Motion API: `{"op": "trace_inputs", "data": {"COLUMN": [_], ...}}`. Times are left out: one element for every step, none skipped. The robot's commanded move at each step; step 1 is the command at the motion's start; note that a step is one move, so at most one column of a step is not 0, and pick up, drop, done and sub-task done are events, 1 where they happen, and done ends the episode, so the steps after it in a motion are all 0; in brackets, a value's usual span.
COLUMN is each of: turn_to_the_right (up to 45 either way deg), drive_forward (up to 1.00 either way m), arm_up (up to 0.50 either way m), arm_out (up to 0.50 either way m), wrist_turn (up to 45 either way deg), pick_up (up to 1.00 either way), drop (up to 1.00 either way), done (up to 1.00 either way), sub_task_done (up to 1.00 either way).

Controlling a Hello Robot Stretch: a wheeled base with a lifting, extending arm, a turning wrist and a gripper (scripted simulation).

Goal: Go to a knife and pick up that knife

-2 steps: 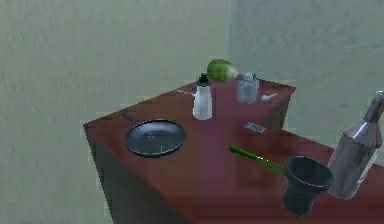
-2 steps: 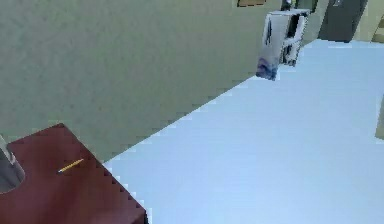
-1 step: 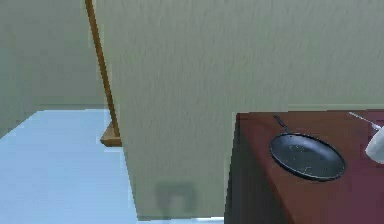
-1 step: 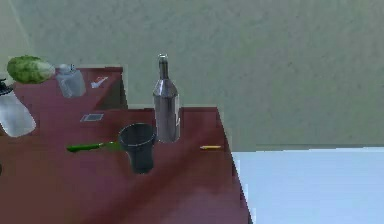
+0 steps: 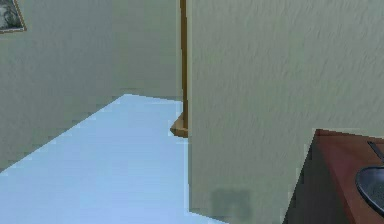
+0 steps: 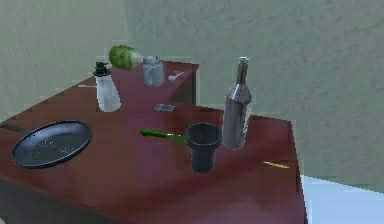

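A slim green thing (image 6: 160, 134), long and thin like a knife with a green handle, lies flat near the middle of the dark red-brown table (image 6: 120, 185) in the arm side view. It lies just left of a dark cup (image 6: 203, 147). The same table's corner (image 5: 335, 165) reaches into the forward view's right edge.
On the table are a black frying pan (image 6: 48, 143), a white bottle (image 6: 106, 88), a tall grey bottle (image 6: 237, 105), a green round thing (image 6: 124, 57), a grey pot (image 6: 152, 70) and a thin yellow stick (image 6: 275, 164). Ahead lie pale blue floor (image 5: 100, 160), a wall (image 5: 270, 90) and a wooden post (image 5: 184, 70).
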Motion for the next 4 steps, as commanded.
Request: {"op": "trace_inputs", "data": {"turn_to_the_right": [0.0, 0.0, 0.0, 0.0], "drive_forward": [0.00, 0.00, 0.00, 0.00], "arm_up": [0.50, 0.38, 0.00, 0.00], "arm_out": [0.00, 0.00, 0.30, 0.00], "wrist_turn": [0.0, 0.0, 0.0, 45.0], "pick_up": [0.00, 0.00, 0.00, 0.00], "drop": [0.00, 0.00, 0.00, 0.00], "done": [0.00, 0.00, 0.00, 0.00], "sub_task_done": [0.00, 0.00, 0.00, 0.00]}}
